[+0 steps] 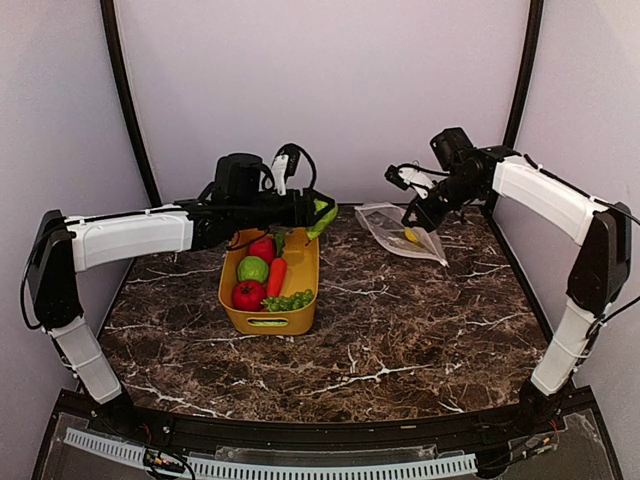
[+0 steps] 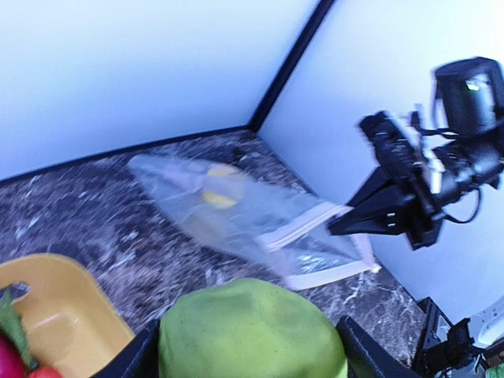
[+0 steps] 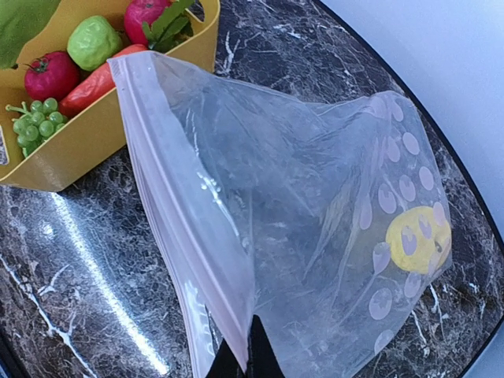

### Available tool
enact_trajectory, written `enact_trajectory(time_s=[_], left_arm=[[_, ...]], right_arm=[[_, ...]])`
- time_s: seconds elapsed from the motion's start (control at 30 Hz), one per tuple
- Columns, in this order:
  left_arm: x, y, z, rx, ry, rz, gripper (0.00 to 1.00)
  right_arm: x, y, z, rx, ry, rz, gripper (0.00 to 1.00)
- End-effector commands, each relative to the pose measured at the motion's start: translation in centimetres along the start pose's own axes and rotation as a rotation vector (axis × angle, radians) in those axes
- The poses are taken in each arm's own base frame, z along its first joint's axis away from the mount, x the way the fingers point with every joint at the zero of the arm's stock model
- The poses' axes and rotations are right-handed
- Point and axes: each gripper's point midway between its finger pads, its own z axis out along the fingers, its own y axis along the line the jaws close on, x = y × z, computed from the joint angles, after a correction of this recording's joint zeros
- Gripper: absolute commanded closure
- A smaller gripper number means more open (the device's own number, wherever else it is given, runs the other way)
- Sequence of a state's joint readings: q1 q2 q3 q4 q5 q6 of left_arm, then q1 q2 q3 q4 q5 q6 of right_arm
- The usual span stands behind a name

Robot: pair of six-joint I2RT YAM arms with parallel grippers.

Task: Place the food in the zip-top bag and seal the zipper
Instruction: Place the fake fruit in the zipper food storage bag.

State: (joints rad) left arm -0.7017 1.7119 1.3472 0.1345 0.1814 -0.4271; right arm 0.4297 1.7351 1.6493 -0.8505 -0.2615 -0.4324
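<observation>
My left gripper (image 1: 322, 215) is shut on a green pear (image 2: 252, 331), held in the air over the far end of the tub, with a finger on each side of it. The clear dotted zip-top bag (image 3: 315, 220) lies at the back right with a yellow lemon (image 3: 417, 236) inside. My right gripper (image 3: 248, 354) is shut on the bag's mouth edge at the pale zipper (image 3: 181, 213) and holds that edge lifted off the table. The mouth faces away from the back wall. In the left wrist view the bag (image 2: 236, 213) lies ahead of the pear.
A yellow tub (image 1: 300, 318) stands left of the bag. It holds a red tomato (image 1: 248, 295), a lime (image 1: 252, 268), a carrot (image 1: 276, 276), grapes (image 1: 290, 299) and another red fruit (image 1: 262, 248). White walls close the back and right sides.
</observation>
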Motion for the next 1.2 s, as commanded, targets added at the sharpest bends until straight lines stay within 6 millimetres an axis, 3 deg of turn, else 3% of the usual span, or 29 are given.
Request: enact_trajectory(time_s=[0.0,0.03,0.17,0.37,0.53,0.77,0.97,1.17], left_arm=[[-4.2,-8.3,-1.8,0.266,-0.218,0.182,0.47],[-4.7,-9.7,-1.8,0.309,-0.257,0.17,0.47],[-5.4,-11.6,-0.1,0.375,-0.359,0.087,0.51],[-5.5,-12.3,1.3,0.359,-0.485,0.065,0.59],[-5.3,-13.8,0.6,0.388,-0.565,0.1,0.61],[-3.9,-17.0,0.8,0.4,-0.591,0.189,0.62],[-2.1,-16.3,2.9,0.324,-0.631,0.23,0.63],[-0.4,-16.8,4.7,0.276,-0.618,0.34,0.64]], right_arm=[[-1.3,2.3,-0.7,-0.113,-0.039,0.01,1.0],[-1.5,2.6,-0.8,-0.13,-0.045,0.012,1.0],[-2.7,3.2,-1.3,-0.179,-0.079,0.027,1.0],[-4.5,4.0,-2.5,-0.242,-0.129,0.039,1.0],[-4.4,6.2,-2.9,-0.365,-0.143,0.105,1.0],[-3.9,7.3,-5.7,-0.353,-0.179,0.094,1.0],[-4.5,8.0,-8.4,-0.362,-0.23,0.102,1.0],[-4.8,8.5,-10.7,-0.391,-0.255,0.115,1.0]])
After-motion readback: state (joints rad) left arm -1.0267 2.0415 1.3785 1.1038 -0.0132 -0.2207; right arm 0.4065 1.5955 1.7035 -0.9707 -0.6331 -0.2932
